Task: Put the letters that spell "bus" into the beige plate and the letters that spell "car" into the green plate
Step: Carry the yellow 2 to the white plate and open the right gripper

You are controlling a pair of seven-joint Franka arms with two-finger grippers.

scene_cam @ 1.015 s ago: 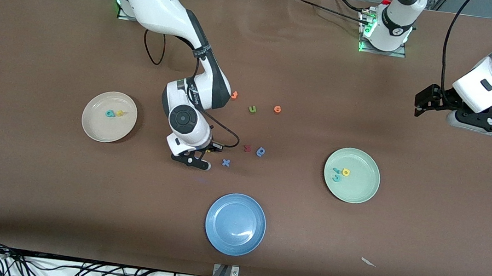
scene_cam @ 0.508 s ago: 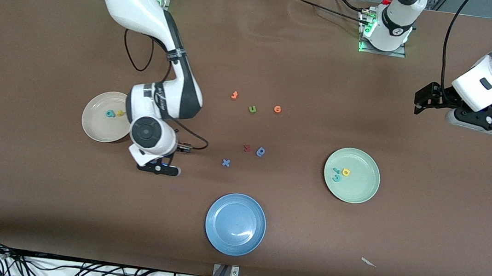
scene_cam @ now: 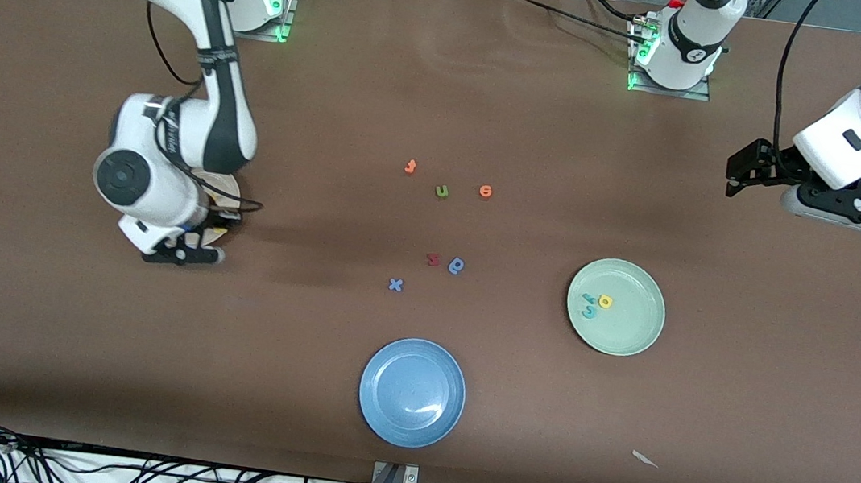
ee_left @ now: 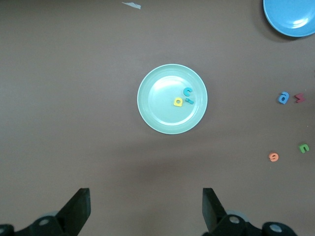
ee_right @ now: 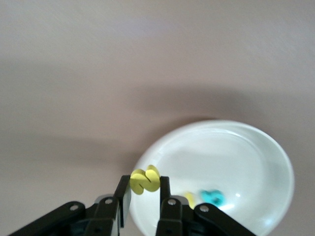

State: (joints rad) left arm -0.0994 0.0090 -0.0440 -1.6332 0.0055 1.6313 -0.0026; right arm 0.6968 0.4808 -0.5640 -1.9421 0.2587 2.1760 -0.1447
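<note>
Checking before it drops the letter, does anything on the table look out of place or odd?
Only a small pale scrap lying on the table near the front camera's edge, toward the left arm's end; it belongs to neither word. Otherwise nothing stands out: the right pincer grips the yellow s over the beige plate.

Three plates sit on the counter (scene_cam: 60, 361). The first plate (ee_right: 246, 147) lies toward the right arm's end and holds two letters (ee_right: 212, 197) side by side. The right gripper (ee_right: 145, 189) hangs seemingly over its rim, with an s (ee_right: 145, 180) between the fingers. The second plate (scene_cam: 623, 328) lies toward the left arm's end and holds a cluster of three letters (scene_cam: 605, 301). The third plate (scene_cam: 412, 392) lies between them, nearest the front camera. Six loose letters (scene_cam: 442, 191) lie mid-counter, farther from the camera than the third plate. The left gripper (ee_left: 146, 211) waits over bare counter at the left arm's end.
</note>
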